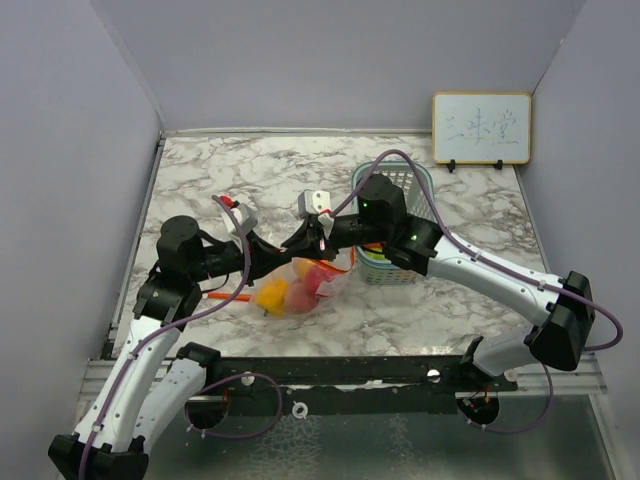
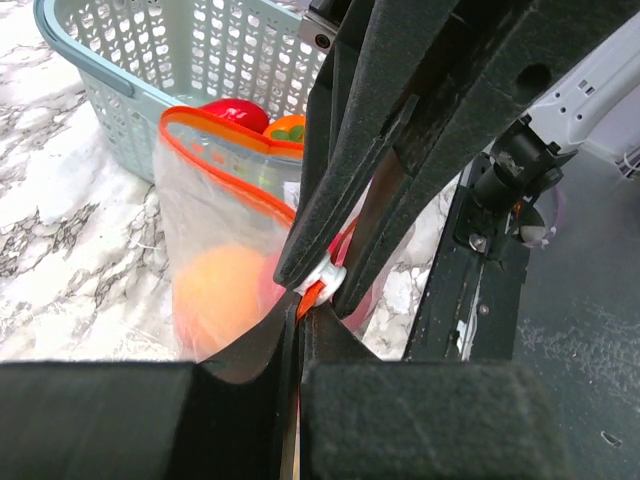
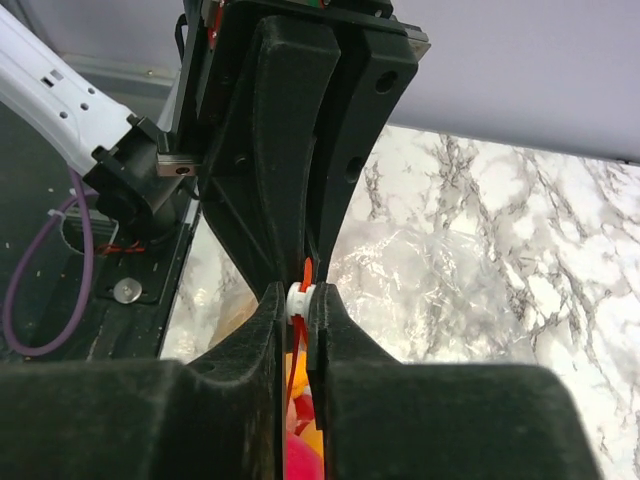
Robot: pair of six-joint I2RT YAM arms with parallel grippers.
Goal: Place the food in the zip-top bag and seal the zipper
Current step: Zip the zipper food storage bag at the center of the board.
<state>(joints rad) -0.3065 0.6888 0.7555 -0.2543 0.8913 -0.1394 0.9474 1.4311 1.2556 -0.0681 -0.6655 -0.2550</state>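
**Both jaws pinched on the zipper; bag mouth open on the basket side**

We see the zip-top bag (image 1: 305, 285) lying on the counter (image 1: 220, 170), just left of the teal basket (image 1: 385, 270) and a little nearer the arm bases than the basket is. The food (image 1: 270, 296) is inside it: a yellow piece at the end away from the basket, red and pink ones closer to it. The left wrist view adds a round orange piece (image 2: 225, 290) low in the bag.

The left jaws are closed tight on the zipper (image 2: 232, 180), nipping the orange-red strip right under the white slider (image 2: 325, 278). The right jaws are narrow and clamped on that same slider from the opposite side, their tips almost against the left ones. Both meet above the bag, left of the basket.

From the pinch point toward the basket the two zipper strips stand apart in a loop, so we read the mouth as open there.

A red piece (image 2: 235, 112) shows between the bag mouth and the basket wall. We cannot tell whether it sits in the bag or in the basket.

A whiteboard (image 1: 481, 128) leans on the back wall beyond the basket.
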